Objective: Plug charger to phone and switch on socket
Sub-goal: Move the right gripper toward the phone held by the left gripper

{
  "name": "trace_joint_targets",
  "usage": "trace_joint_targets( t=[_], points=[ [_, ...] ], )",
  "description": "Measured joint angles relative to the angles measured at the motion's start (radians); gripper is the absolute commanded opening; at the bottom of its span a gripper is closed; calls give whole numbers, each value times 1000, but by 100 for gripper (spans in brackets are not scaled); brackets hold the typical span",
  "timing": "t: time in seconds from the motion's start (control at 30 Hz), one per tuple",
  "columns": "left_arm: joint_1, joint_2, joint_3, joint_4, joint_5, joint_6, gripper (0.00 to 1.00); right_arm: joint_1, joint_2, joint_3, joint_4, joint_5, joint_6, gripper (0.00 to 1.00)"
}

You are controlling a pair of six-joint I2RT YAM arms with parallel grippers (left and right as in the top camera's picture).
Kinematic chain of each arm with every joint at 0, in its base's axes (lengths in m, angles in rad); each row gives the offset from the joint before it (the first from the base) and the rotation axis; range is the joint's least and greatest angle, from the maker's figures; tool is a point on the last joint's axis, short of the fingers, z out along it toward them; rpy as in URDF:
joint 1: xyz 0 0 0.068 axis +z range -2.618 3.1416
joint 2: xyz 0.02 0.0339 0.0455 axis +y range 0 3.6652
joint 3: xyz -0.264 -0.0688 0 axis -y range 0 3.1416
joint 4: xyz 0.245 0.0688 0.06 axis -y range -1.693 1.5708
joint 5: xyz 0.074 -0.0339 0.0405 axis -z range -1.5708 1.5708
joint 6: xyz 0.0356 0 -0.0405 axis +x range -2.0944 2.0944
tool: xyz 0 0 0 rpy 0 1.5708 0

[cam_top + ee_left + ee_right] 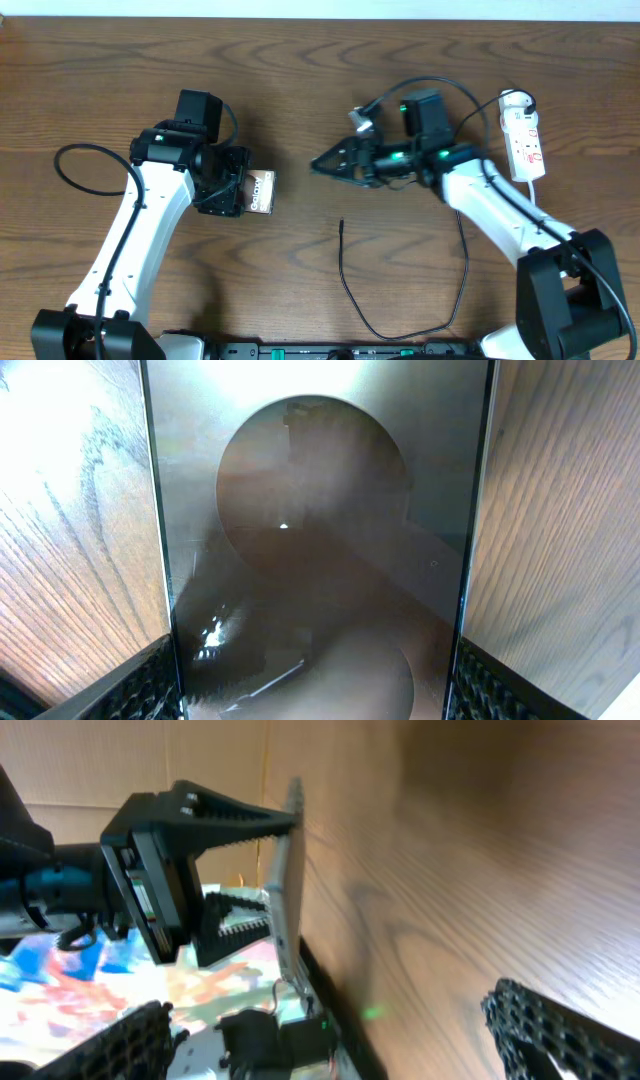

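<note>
Since the plug has to be picked up before anything can go into the phone, I start from the charger (341, 224). Its small black tip lies loose on the desk (300, 60) about midway across, untouched, pointing at the far edge. From that tip the cable runs straight back toward the near edge, curls along it, and climbs again beside the right arm. The tip's long axis therefore goes near-to-far, not side to side.

The right gripper (322, 165) hovers beyond the tip, toward the far edge and a shade to the left. Its jaws are spread wide with nothing between them, and the wrist view shows both fingers (130, 1040) far apart. It points sideways toward the left edge, across the plug's axis. I judge I would have to bring it back toward me, drop it, and turn the wrist so the fingers close across the tip's thin sides. This is the nearer arm by a good margin.

The left gripper (228, 188) is busy anyway, pinching the phone (262, 190) by its long edges, with the lettered end sticking out toward the desk's middle. The phone hangs well above the wood. The socket (525, 140) lies well apart, by the far right corner, beside the right arm.
</note>
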Motion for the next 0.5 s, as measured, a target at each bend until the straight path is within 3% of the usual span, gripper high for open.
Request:
trace_joint_targets(
  t=[0.2,0.5],
  points=[
    [0,0,0,-1,-17,-21,7,108,0,1,76,113,98,92],
    [-30,0,0,-1,-26,-92,7,191,0,1,87,261,193,94]
  ],
)
